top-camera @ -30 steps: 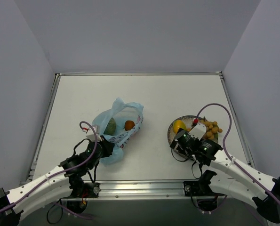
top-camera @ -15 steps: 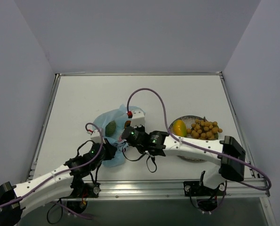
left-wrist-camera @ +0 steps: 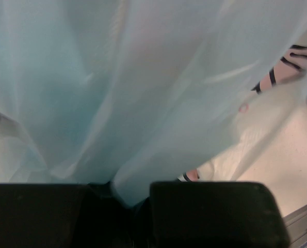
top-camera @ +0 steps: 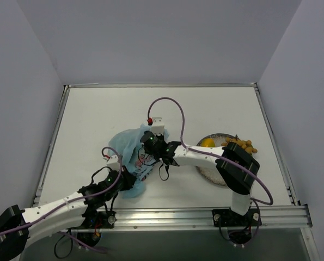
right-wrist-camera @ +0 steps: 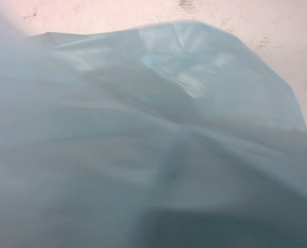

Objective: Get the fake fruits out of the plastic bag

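Left hand (top-camera: 127, 176): clamped on a fold of the crinkly translucent light-blue plastic bag (top-camera: 126, 144); the film is drawn in between its dark fingers (left-wrist-camera: 210, 214).
Right hand (top-camera: 145, 145): pushed into the bag's far end; whether it is open or closed cannot be told, as its camera sees mostly blue film (right-wrist-camera: 143, 155).
Bag axis: the long axis runs from the left hand away toward the right hand.
Room: bare white counter (top-camera: 96, 109) lies beyond and to the left of both hands, up to the edge rails.
To the right of right hand: speckled grey round plate (top-camera: 206, 168) holding a yellow-orange mango (top-camera: 207, 143) and a bunch of tiny orange-tan balls (top-camera: 242, 144).
Change: the right hand sits further into the bag than half a second ago, and the bag is more bunched.
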You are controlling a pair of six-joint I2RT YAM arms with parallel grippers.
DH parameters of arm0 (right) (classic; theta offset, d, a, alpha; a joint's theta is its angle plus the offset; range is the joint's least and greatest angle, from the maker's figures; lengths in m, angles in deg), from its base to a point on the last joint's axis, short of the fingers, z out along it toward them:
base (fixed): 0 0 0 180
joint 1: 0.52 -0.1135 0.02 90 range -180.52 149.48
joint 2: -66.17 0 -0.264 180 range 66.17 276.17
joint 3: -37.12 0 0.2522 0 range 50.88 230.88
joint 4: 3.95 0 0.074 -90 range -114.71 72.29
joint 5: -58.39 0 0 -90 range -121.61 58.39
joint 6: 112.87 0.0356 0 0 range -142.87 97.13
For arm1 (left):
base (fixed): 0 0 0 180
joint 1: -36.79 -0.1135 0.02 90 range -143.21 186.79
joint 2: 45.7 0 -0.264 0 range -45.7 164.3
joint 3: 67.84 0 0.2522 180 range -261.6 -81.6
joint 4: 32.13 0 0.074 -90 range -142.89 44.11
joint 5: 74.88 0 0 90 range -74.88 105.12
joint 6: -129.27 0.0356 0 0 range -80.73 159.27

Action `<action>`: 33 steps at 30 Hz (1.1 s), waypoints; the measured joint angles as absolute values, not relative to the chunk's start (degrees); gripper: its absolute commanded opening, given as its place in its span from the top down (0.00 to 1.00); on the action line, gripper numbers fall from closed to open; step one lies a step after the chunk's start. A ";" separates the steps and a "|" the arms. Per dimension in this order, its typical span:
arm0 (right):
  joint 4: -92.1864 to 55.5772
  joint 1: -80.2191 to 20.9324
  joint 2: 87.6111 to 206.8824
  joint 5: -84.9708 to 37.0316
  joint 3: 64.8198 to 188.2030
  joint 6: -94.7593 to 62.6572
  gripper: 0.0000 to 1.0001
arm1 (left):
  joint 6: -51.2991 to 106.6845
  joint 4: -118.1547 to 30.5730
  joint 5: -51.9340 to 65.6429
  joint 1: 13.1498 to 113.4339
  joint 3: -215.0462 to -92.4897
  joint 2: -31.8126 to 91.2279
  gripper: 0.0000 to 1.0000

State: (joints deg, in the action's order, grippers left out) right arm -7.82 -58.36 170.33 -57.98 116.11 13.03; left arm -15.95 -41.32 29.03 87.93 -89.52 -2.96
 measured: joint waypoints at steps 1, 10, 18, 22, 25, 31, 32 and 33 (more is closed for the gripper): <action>-6.60 -58.05 170.98 -57.70 116.11 13.34 0.47 | -16.30 -40.83 29.03 88.23 -89.06 -2.54 0.98; -1.20 -57.07 175.88 -55.53 115.96 12.90 0.23 | -18.05 -34.98 29.14 89.81 -87.88 2.53 0.98; -0.74 -56.18 179.42 -56.28 116.61 11.79 0.37 | -18.09 -34.76 29.77 90.11 -87.88 1.48 0.98; -0.63 -56.00 181.63 -57.89 117.66 10.70 0.62 | -18.09 -35.55 30.03 90.11 -87.88 0.23 0.98; -0.67 -56.48 181.52 -58.66 117.66 10.11 0.66 | -18.09 -36.49 30.32 90.20 -87.88 -0.49 0.98; -2.97 -61.33 174.26 -55.95 115.04 8.44 0.68 | -18.22 -37.58 31.91 90.31 -89.96 -0.62 0.97; -3.14 -62.38 171.70 -54.55 113.90 8.47 0.68 | -18.09 -37.58 32.70 90.31 -91.18 -0.14 0.98; -3.21 -63.48 168.80 -53.15 112.52 8.53 0.68 | -17.89 -37.58 33.29 90.29 -92.30 0.50 0.97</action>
State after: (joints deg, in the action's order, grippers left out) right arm -3.21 -63.48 168.80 -53.15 112.52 8.53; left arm -17.89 -37.58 33.29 90.29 -92.30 0.50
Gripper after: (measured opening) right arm 0.489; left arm 0.028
